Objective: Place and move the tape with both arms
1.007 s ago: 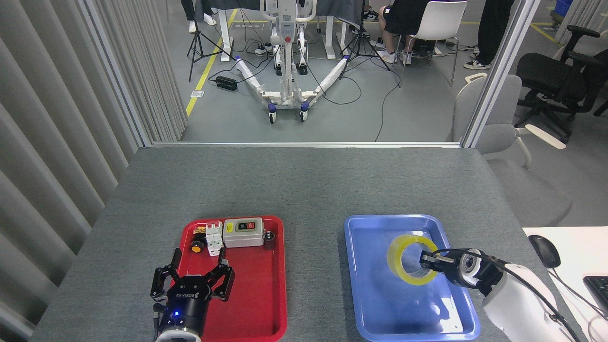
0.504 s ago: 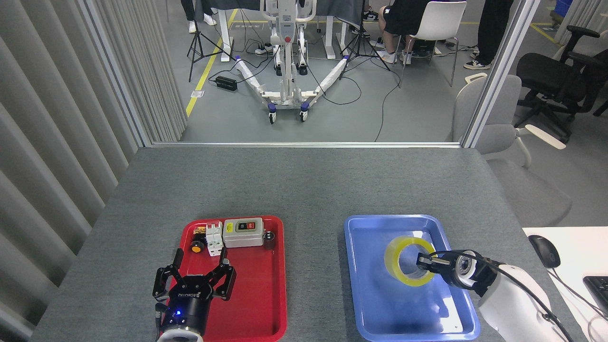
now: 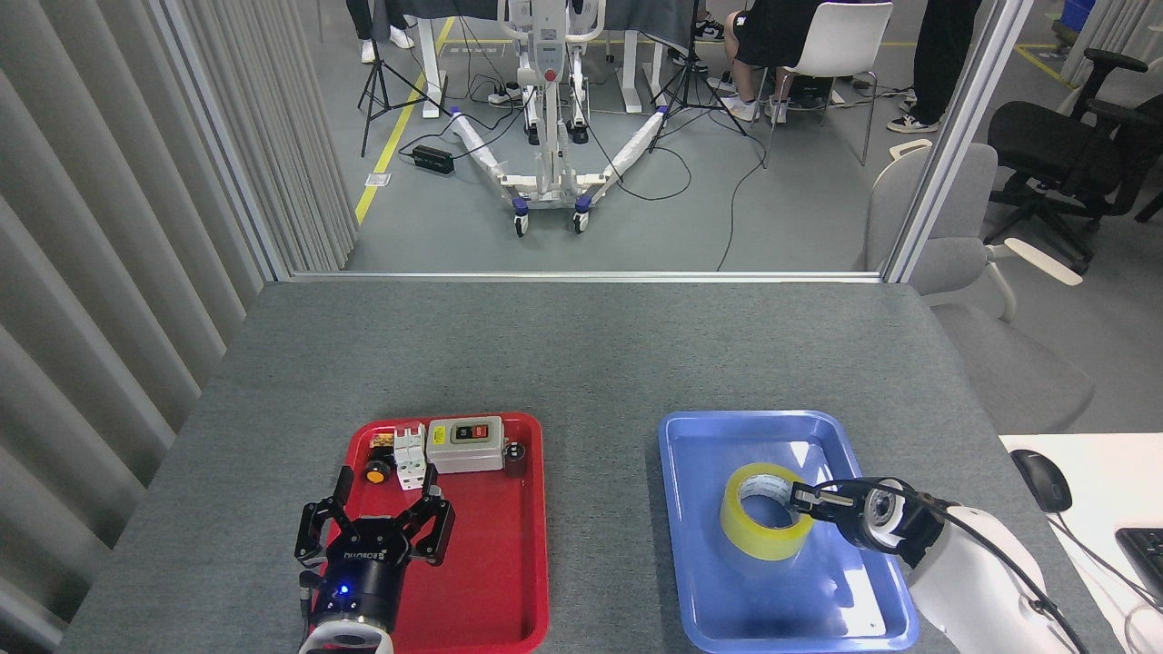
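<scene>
1. Grey table (image 3: 581, 354) is carrying two trays side by side - well apart.
2. Blue tray (image 3: 690, 563) is holding the tape (image 3: 761, 536), lying nearly flat near its middle.
3. Red tray (image 3: 495, 581) is holding small electrical parts at its far end.
4. Right gripper (image 3: 801, 497) is reaching the tape's right rim - fingers seen end-on, cannot tell their spread.
5. Left gripper (image 3: 382, 504) is hovering over the red tray's left edge, fingers spread apart, holding nothing.
</scene>
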